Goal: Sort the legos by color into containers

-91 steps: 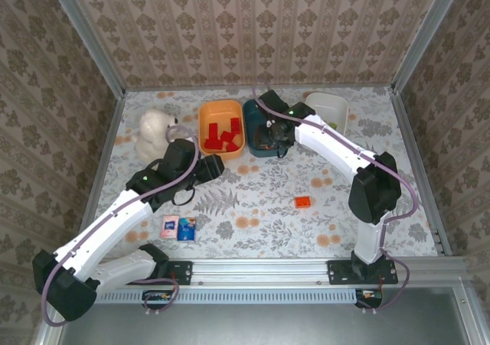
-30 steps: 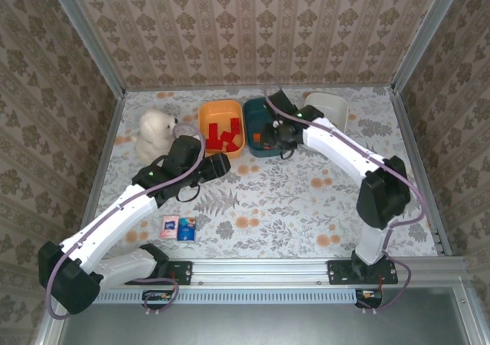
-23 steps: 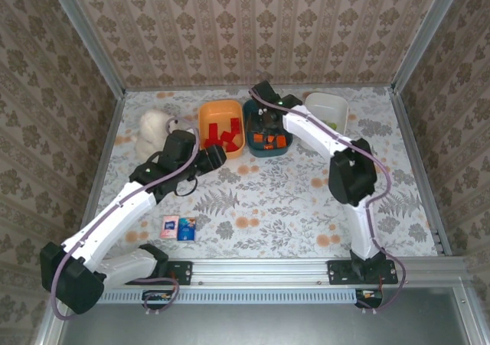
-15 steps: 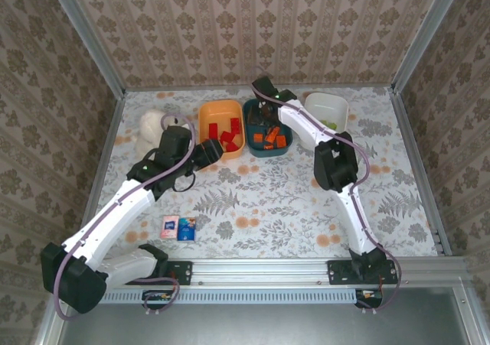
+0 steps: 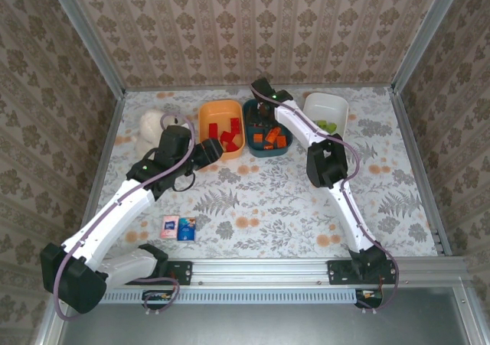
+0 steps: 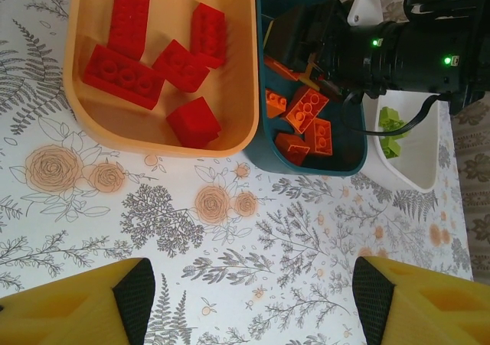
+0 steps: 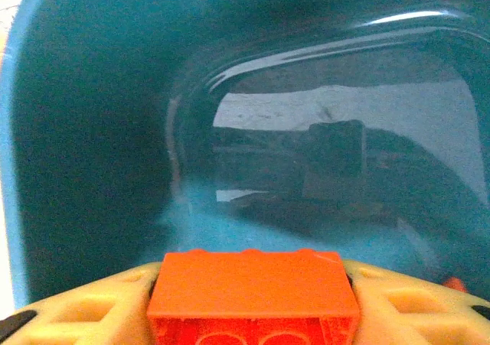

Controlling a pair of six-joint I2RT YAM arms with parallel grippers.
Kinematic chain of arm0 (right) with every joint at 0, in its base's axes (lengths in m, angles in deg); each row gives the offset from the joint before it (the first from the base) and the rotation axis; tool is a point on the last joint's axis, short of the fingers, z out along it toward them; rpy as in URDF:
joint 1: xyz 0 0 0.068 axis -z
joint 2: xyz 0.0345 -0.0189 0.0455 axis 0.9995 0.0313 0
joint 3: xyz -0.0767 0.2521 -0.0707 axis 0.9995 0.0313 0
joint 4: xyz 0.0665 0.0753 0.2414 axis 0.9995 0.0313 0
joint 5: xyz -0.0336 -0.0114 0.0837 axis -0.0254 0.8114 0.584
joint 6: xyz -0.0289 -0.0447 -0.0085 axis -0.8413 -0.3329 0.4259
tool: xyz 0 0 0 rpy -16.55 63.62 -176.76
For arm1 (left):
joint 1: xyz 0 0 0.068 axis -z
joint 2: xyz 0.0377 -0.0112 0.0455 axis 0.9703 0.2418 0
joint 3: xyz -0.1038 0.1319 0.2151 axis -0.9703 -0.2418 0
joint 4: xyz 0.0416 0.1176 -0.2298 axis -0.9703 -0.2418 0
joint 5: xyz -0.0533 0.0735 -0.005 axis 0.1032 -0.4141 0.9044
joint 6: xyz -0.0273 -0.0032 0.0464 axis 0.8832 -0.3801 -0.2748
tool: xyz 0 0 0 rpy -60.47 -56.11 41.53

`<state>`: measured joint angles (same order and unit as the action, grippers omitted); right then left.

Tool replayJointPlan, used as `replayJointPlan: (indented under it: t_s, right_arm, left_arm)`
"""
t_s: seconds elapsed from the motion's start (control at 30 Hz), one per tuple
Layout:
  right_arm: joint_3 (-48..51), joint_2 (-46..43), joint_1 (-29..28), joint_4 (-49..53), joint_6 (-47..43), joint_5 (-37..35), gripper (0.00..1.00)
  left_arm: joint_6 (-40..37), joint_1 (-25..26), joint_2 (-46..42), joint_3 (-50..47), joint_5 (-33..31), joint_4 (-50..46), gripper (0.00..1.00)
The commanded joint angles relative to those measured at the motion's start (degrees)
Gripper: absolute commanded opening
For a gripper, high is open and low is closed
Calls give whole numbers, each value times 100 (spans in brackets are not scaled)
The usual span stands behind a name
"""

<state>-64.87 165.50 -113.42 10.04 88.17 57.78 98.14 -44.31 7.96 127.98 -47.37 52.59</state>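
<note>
An orange brick (image 7: 253, 291) is seen pinched between the yellow fingers (image 7: 92, 303) of the right gripper (image 7: 253, 318) inside the dark teal bowl (image 7: 92, 92), its long axis laid from finger to finger. At the table's far side, red bricks (image 6: 122, 76) are held in the orange bowl (image 6: 230, 92) on the left, orange bricks (image 6: 306, 108) in the teal one beside it, and light green bricks (image 6: 390, 119) in the white bowl (image 6: 417, 169) on the right. The left gripper (image 6: 253, 307) is held on the near side of the bowls, fingers spread wide on nothing.

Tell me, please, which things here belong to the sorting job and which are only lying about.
Job: red bricks, orange bricks, green bricks, orange bowl, teal bowl, white bowl.
Lying about: white stuffed bear, pink-and-blue packet.
</note>
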Motion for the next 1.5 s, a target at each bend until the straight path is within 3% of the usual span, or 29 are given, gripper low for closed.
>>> replayJointPlan:
  t_s: [0.0,0.23,0.33,0.37,0.4,0.47,0.5,0.67,0.73,0.8,0.9,0.93,1.0,1.1,1.17,1.3,1.47]
  right_arm:
    - [-115,-207,4,311,-40,76,61]
    - [-64,-1230,8,348,-12,37,77]
    - [530,-2056,-9,213,25,-187,83]
    - [990,-2473,-10,19,32,-283,95]
    - [1545,-2923,-19,-253,30,-382,100]
    - [2699,-3843,-43,-823,-4,-642,100]
    - [3317,-4353,-60,-1062,-35,-816,100]
    - [5656,-6389,-124,-1405,-237,-1663,100]
    - [6281,-6940,-127,-955,-58,-2472,100]
    - [7248,-7662,-9,-1116,-195,-3103,100]
    - [8989,-8749,455,-2377,-890,-3234,100]
    - [9560,-9095,544,-2912,-1119,-3499,100]
    - [10763,-9688,706,-4238,-1722,-3925,100]
    - [11645,-9595,903,-5375,-2311,-3927,100]
    - [11689,-9099,1070,-5368,-2152,-3883,100]
    - [11610,-8093,1342,-6134,-2326,-3211,100]
    - [11170,-6989,1528,-7431,-2836,-2571,100]
  left_arm:
    - [-61,-59,-98,201,-112,-125,72]
    - [-121,-81,-131,296,-165,-281,73]
    - [-186,-133,-190,360,-237,-497,76]
    - [-205,-166,-233,359,-237,-573,77]
    - [-247,-197,-280,356,-212,-646,78]
    - [-354,-239,-399,316,-178,-816,84]
    - [-386,-271,-460,288,-176,-971,98]
    - [-507,-486,-959,-11,-253,-1644,100]
    - [-542,-517,-1124,-55,-694,-2042,100]
    - [-583,-521,-1165,-37,-1560,-2537,100]
    - [-127,-516,-1098,-87,-3575,-3169,100]
    - [-295,-518,-1123,-213,-3951,-3049,100]
    - [-1453,-518,-1263,-808,-4473,-1924,100]
    - [-2933,-698,-1469,-1893,-4749,225,100]
    - [-3463,-863,-1366,-2320,-4829,1121,100]
    - [-3897,-1699,-490,-2489,-3765,1709,100]
    - [-4184,-2206,592,-2813,-2894,3260,100]
